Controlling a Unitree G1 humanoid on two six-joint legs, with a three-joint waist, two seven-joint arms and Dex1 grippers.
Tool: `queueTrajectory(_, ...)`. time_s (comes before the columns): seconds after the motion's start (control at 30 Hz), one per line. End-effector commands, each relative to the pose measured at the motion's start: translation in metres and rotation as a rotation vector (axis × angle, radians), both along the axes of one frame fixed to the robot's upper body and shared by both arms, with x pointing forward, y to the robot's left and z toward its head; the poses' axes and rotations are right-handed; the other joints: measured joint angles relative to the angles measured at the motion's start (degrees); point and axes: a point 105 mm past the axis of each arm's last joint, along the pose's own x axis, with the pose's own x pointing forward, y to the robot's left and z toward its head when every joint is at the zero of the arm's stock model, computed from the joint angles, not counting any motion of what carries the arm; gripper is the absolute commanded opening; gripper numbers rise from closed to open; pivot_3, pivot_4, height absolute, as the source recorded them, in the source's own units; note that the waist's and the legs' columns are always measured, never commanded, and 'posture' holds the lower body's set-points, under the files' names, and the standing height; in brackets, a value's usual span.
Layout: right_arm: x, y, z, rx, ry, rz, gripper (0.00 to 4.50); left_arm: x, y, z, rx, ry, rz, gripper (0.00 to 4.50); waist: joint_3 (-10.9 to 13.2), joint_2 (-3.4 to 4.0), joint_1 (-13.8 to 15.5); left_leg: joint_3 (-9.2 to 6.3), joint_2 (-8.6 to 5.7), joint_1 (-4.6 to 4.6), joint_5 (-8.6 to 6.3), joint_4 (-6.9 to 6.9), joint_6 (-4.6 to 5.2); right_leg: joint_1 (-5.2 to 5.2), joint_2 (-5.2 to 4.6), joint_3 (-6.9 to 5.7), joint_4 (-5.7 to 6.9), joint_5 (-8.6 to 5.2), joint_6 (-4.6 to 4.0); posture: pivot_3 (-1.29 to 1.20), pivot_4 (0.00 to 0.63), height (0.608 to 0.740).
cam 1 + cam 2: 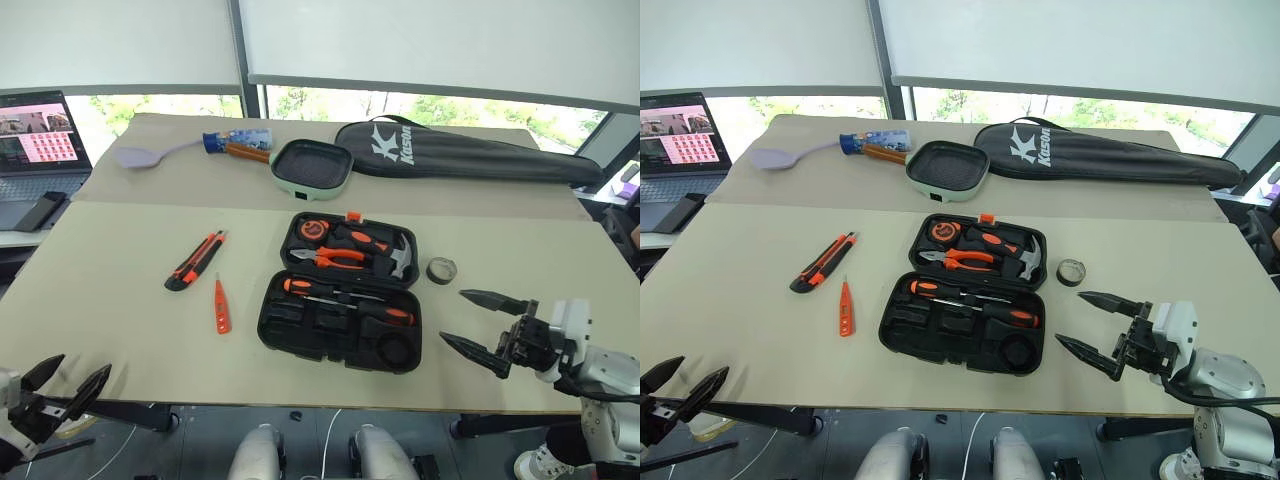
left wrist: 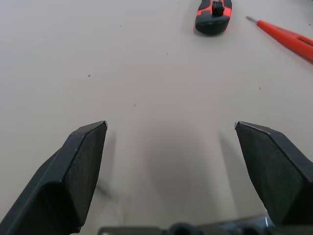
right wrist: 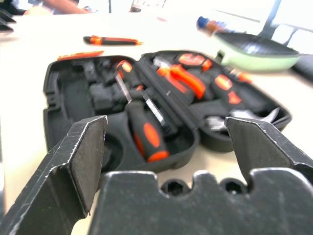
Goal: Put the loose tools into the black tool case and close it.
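Just left of our right gripper (image 1: 478, 322), fingers spread wide and holding nothing: black moulded tool case (image 1: 340, 330), open, two screwdrivers (image 1: 345, 299) seated. Beyond it, tape roll (image 1: 442, 269). Ahead of our empty, wide-open left gripper (image 1: 68, 384): utility knife (image 1: 194, 261), tester screwdriver (image 1: 221, 306).

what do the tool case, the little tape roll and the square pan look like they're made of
Tool case: looks like moulded black plastic, matt, with shaped recesses and rounded corners.
Tape roll: a dark, slightly shiny band around a pale core, probably vinyl tape; too small to be sure.
Square pan: pale green smooth outer body, dark ridged inside; likely coated metal, though the look leaves it open.
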Motion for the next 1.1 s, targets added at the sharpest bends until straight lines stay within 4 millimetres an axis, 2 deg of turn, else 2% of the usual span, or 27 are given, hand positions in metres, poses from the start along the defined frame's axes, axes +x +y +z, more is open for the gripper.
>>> queueTrajectory(0.03,-0.002,0.020,0.038,0.018,-0.116,0.088,4.48,0.029,-0.042,0.023,-0.043,0.030,-0.116,4.50,0.01,0.03,0.04,-0.03,0.01,0.00,0.00,0.00,-0.01,0.00,-0.02,0.01,0.02,0.01,0.01,0.00,0.150,0.740)
queueTrajectory(0.13,-0.001,0.035,0.055,0.010,-0.130,0.178,4.48,0.052,-0.072,0.022,0.001,0.152,-0.137,4.50,0.06,0.09,0.20,-0.23,0.00,-0.02,0.01,0.00,-0.01,0.00,-0.03,0.05,0.05,0.04,0.05,0.00,0.150,0.740)
queueTrajectory(0.2,0.001,0.040,0.060,0.007,-0.130,0.208,4.48,0.063,-0.085,0.020,0.007,0.194,-0.101,4.50,0.04,0.06,0.08,-0.30,-0.05,0.00,0.02,0.01,-0.02,0.03,-0.01,0.07,0.04,0.06,0.08,0.00,0.150,0.740)
queueTrajectory(0.3,0.006,0.048,0.064,-0.004,-0.131,0.250,4.48,0.079,-0.118,0.014,-0.037,0.241,-0.073,4.50,0.04,0.05,-0.10,-0.43,-0.14,-0.04,0.01,-0.03,-0.02,0.05,0.02,0.09,0.03,0.09,0.12,0.00,0.150,0.740)
queueTrajectory(0.5,0.008,0.049,0.062,-0.015,-0.118,0.265,4.48,0.089,-0.143,-0.003,-0.033,0.307,0.011,4.50,0.06,0.03,0.08,-0.58,-0.19,-0.16,0.00,-0.09,-0.04,0.01,0.06,0.07,0.02,0.09,0.12,0.00,0.150,0.740)
queueTrajectory(0.6,0.007,0.050,0.062,-0.023,-0.111,0.264,4.48,0.083,-0.156,-0.017,-0.003,0.377,0.002,4.50,0.05,0.04,0.09,-0.59,-0.24,-0.06,0.00,-0.09,-0.04,0.10,0.04,0.09,0.03,0.09,0.12,0.00,0.150,0.740)
queueTrajectory(0.7,0.007,0.050,0.064,-0.027,-0.107,0.258,4.50,0.077,-0.155,-0.024,0.023,0.411,0.007,3.75,0.04,0.06,0.07,-0.60,-0.26,0.17,0.00,-0.09,-0.05,0.37,0.04,0.08,-0.02,0.08,0.13,0.00,0.150,0.740)
queueTrajectory(0.9,0.008,0.051,0.065,-0.040,-0.095,0.253,4.50,0.077,-0.146,-0.024,0.034,0.398,0.035,1.54,0.04,0.06,0.07,-0.59,-0.26,0.35,-0.01,-0.13,-0.05,0.56,0.03,0.08,-0.09,0.07,0.13,0.00,0.150,0.740)
queueTrajectory(0.97,0.008,0.052,0.065,-0.041,-0.092,0.249,4.50,0.080,-0.141,-0.018,0.017,0.353,0.040,0.78,0.04,0.06,0.08,-0.59,-0.27,0.35,-0.01,-0.13,-0.05,0.56,0.03,0.08,-0.10,0.07,0.13,0.00,0.150,0.740)
queueTrajectory(1.0,0.008,0.051,0.064,-0.039,-0.090,0.244,4.50,0.079,-0.136,-0.015,0.014,0.342,0.039,0.53,0.04,0.06,0.08,-0.59,-0.27,0.34,-0.01,-0.13,-0.05,0.56,0.03,0.08,-0.11,0.07,0.12,0.00,0.150,0.740)
queueTrajectory(1.1,0.008,0.052,0.063,-0.035,-0.082,0.237,4.50,0.081,-0.131,0.001,-0.009,0.244,-0.027,0.45,0.04,0.06,0.02,-0.59,-0.25,0.33,-0.01,-0.14,-0.05,0.54,0.03,0.07,-0.13,0.06,0.11,0.00,0.150,0.740)
